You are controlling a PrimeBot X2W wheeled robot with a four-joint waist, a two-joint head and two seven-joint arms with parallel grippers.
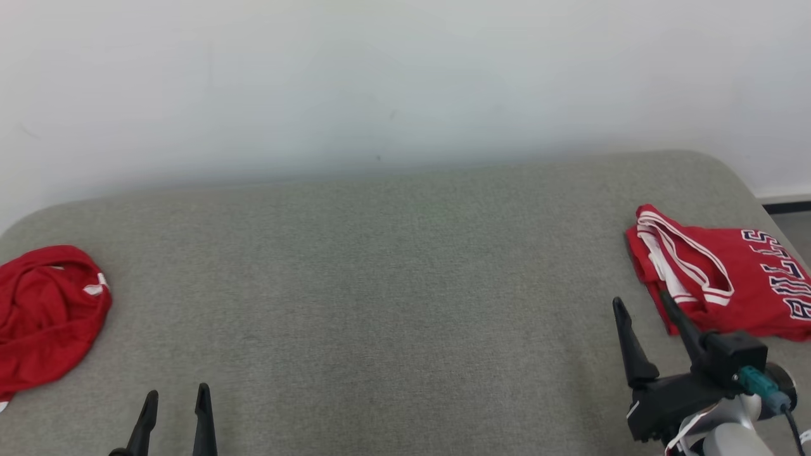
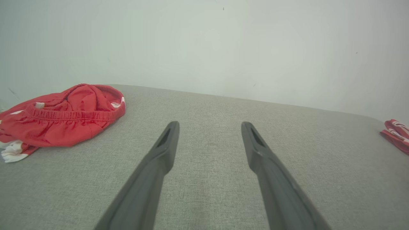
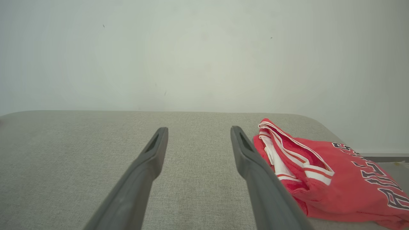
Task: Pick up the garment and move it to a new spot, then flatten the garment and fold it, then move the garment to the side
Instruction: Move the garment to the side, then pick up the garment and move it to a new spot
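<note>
A crumpled red garment [image 1: 44,310] with an elastic waistband lies at the far left of the grey fabric surface [image 1: 380,285]; in the left wrist view this garment [image 2: 64,118] sits up and to the left of my fingers. My left gripper [image 1: 177,392] [image 2: 209,124] is open and empty, to the right of it and apart from it. A folded red jersey [image 1: 741,278] [image 3: 335,179] with white trim and dark lettering lies at the far right. My right gripper [image 1: 641,299] [image 3: 198,129] is open and empty, its right finger just beside the jersey's left edge.
A pale wall [image 1: 405,82] stands directly behind the surface. The surface's rounded right corner [image 1: 728,171] drops off toward the floor past the jersey. The jersey's edge [image 2: 396,131] shows at the far right of the left wrist view. A wide bare stretch of grey fabric separates the two red items.
</note>
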